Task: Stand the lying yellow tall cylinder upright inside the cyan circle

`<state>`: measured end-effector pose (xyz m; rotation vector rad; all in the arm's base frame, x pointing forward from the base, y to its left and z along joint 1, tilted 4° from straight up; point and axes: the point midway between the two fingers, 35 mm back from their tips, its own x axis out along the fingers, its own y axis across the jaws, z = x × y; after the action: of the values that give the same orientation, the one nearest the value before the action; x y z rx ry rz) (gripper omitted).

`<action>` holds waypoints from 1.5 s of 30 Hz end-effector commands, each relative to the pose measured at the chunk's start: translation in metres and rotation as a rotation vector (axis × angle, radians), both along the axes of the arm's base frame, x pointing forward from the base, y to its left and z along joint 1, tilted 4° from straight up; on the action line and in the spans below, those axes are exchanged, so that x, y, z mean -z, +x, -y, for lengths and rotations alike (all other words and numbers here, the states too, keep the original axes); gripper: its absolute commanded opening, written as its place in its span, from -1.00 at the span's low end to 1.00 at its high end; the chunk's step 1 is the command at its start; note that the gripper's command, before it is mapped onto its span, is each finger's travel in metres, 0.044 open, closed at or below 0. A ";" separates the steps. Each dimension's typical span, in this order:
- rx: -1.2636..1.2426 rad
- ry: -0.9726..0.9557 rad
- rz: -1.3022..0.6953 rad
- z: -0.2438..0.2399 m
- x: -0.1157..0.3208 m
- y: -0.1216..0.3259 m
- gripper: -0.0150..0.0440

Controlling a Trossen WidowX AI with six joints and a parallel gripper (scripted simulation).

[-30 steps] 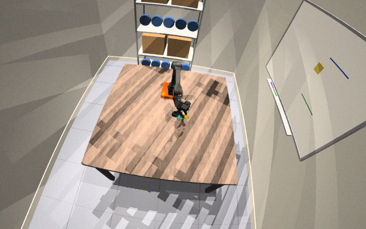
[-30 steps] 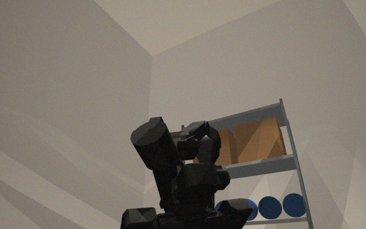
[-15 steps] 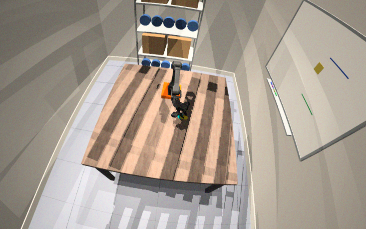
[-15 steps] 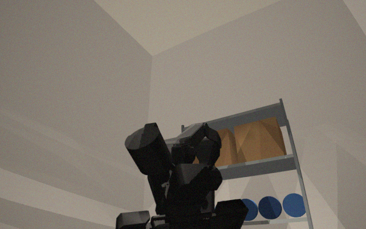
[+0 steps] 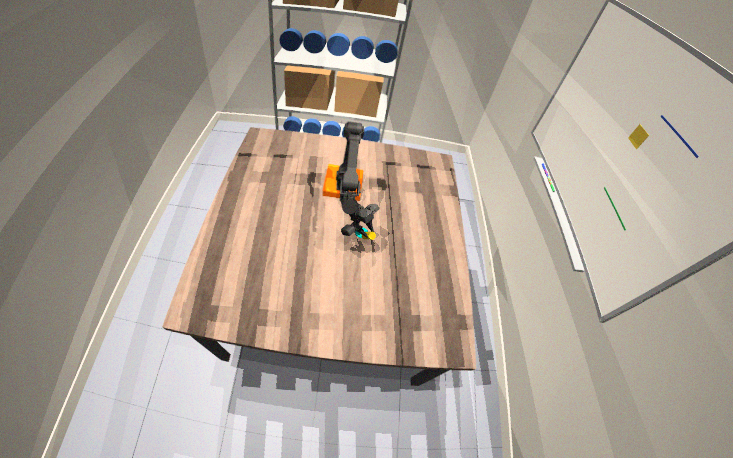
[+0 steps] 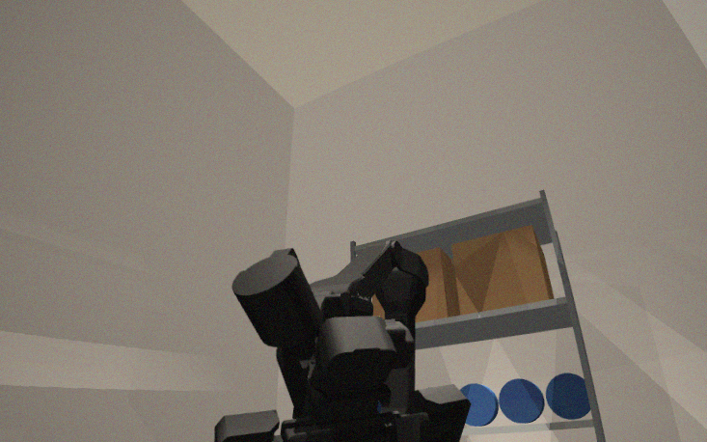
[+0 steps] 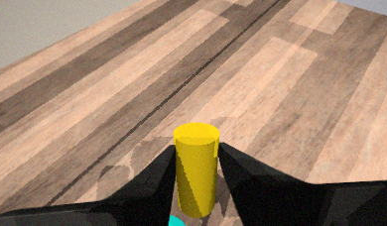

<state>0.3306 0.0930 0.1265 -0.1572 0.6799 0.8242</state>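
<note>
The yellow tall cylinder (image 5: pixel 371 235) (image 7: pixel 196 178) is between the fingers of my gripper (image 7: pixel 196 149), which is shut on it near its upper end. In the wrist view one flat end faces up and the long side runs down the picture. Its exact tilt, and whether its lower end touches the table, I cannot tell. The cyan circle (image 5: pixel 359 234) (image 7: pixel 176 221) shows only in part, beside the cylinder's lower end at the bottom of the wrist view. In the top view the arm and fingers cover much of it. The exterior view shows neither the cylinder nor the circle.
The wooden table (image 5: pixel 277 273) (image 7: pixel 291 124) lies under the arm. An orange block (image 5: pixel 331 181) is at the arm's base. A shelf with boxes (image 5: pixel 359 93) (image 6: pixel 501 269) and blue round things (image 5: pixel 338 44) stands behind the table. A whiteboard (image 5: pixel 664 187) is on the right wall.
</note>
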 end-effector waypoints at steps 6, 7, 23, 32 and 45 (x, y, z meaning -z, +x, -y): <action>0.008 0.053 0.031 0.003 -0.001 0.000 -0.14; 0.008 0.058 0.034 0.003 -0.001 0.000 -0.14; 0.010 0.132 0.092 0.008 -0.004 0.000 -0.14; 0.007 0.171 0.125 0.011 -0.005 -0.002 -0.14; 0.000 0.223 0.171 0.015 -0.007 -0.005 -0.14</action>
<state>0.3275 0.0791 0.1329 -0.0387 0.4410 0.8653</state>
